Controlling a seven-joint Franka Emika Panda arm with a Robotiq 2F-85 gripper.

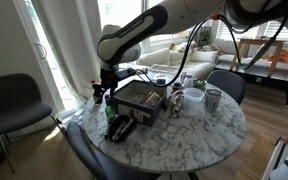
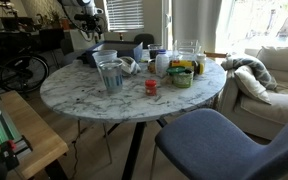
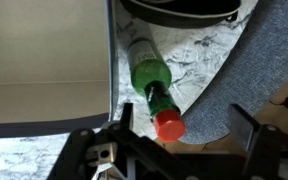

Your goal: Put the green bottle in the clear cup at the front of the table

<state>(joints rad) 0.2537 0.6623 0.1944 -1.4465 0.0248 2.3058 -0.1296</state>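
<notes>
The green bottle (image 3: 149, 73) has a bright green body, a dark neck and a red cap. It seems to stand upright on the marble table (image 3: 199, 55), close to its edge. In an exterior view it shows just under the hand (image 1: 97, 98). My gripper (image 3: 184, 135) is open, with its fingers spread on either side of the red cap, above it and not touching. It also shows in both exterior views (image 1: 103, 88) (image 2: 87, 18). The clear cup (image 1: 192, 98), wide and whitish, stands across the table, far from the gripper.
A dark open box (image 1: 139, 100) lies beside the bottle; its pale side fills the left of the wrist view (image 3: 44, 70). A greyish tumbler (image 1: 213, 98) (image 2: 110, 75) stands by the cup. A black object (image 1: 121, 128) lies near the edge. A grey chair seat (image 3: 244, 60) is below the edge.
</notes>
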